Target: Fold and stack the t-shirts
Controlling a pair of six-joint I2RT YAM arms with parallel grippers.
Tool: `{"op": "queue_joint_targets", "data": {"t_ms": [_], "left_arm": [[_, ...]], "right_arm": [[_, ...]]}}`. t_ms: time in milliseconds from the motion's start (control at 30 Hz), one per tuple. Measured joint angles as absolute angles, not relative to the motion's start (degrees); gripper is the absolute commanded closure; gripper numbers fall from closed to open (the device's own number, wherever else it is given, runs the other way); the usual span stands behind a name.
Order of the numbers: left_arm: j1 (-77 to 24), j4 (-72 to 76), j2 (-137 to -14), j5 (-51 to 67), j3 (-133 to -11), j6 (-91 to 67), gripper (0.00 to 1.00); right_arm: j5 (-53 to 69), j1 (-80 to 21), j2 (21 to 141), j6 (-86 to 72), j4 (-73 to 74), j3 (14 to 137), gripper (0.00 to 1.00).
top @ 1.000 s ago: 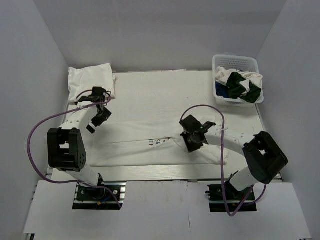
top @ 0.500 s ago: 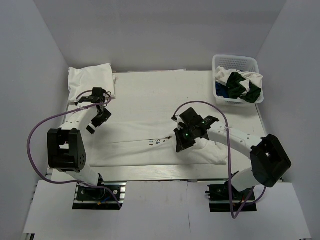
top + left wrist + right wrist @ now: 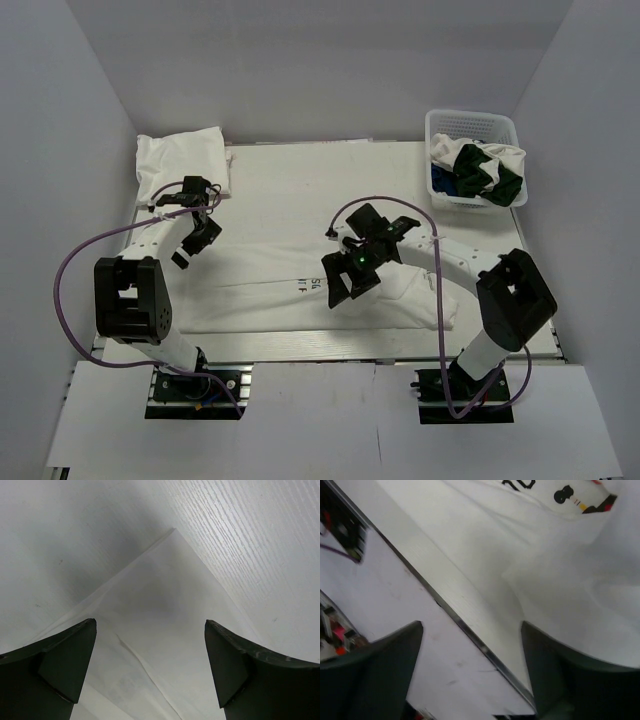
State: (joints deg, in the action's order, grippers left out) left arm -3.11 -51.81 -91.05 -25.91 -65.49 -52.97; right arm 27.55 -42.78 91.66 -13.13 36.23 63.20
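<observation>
White-walled enclosure with a white table (image 3: 300,180), seen from above. A white printed t-shirt (image 3: 260,290) lies spread along the near part of the table, its lettering near the middle. A folded white t-shirt pile (image 3: 180,155) sits at the far left corner. A white lattice basket (image 3: 470,122) at the far right holds a dark green t-shirt (image 3: 478,170), a blue t-shirt (image 3: 437,181) and a white one. The left gripper (image 3: 188,255) hangs over the printed shirt's left end; the right gripper (image 3: 340,292) is over its middle, beside the lettering.

Left wrist view: both fingers (image 3: 62,662) are spread wide with nothing between them, above a pointed corner of white cloth lying flat on the wood-grain tabletop.

Right wrist view (blurred): its fingers (image 3: 380,665) are parted and empty. Below them lie the shirt's print and folds and the table's metal edge (image 3: 465,627).
</observation>
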Motion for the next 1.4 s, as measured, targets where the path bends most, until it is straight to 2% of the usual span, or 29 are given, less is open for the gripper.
{"op": "queue_joint_targets", "data": {"t_ms": [233,500,600,733,833,867,900,1033,1200,1400], "left_arm": [[-3.11,-51.81,-91.05,-25.80,-65.49,-52.49,0.01],[-3.53,-49.84,-90.85,-21.65,-64.55,-49.45,0.01],[-4.78,-43.40,-87.83,-13.54,-59.42,-44.91,0.01],[-10.35,-32.32,-80.93,5.39,-50.22,-37.67,0.01],[-17.61,-26.30,-80.68,15.88,-49.74,-33.85,0.01],[-20.47,-24.84,-81.17,17.87,-50.24,-32.80,0.03],[-23.09,-23.77,-82.02,19.64,-51.05,-31.79,0.04],[-32.36,-21.93,-88.84,23.38,-55.94,-28.51,0.14],[-39.59,-24.53,-98.94,21.39,-60.93,-25.89,0.22],[-43.46,-27.59,-102.91,19.20,-63.83,-24.64,0.33]], "right_arm": [[23.59,-42.74,91.37,-12.49,37.39,63.18,0.10],[13.67,-37.78,82.08,-17.65,36.56,59.24,0.10],[11.42,-32.97,78.22,-19.00,36.29,54.52,0.10],[10.13,-27.70,72.73,-19.70,35.92,47.57,0.10],[10.28,-25.10,70.94,-19.94,35.14,43.81,0.15],[10.44,-24.18,71.02,-19.94,34.30,42.78,0.24],[10.66,-23.38,71.29,-19.75,33.28,41.80,0.26],[12.88,-20.43,73.12,-19.94,29.65,39.38,0.26],[14.76,-18.02,74.26,-19.42,24.93,37.67,0.35],[17.15,-16.21,77.38,-19.55,19.88,36.69,0.46]]}}
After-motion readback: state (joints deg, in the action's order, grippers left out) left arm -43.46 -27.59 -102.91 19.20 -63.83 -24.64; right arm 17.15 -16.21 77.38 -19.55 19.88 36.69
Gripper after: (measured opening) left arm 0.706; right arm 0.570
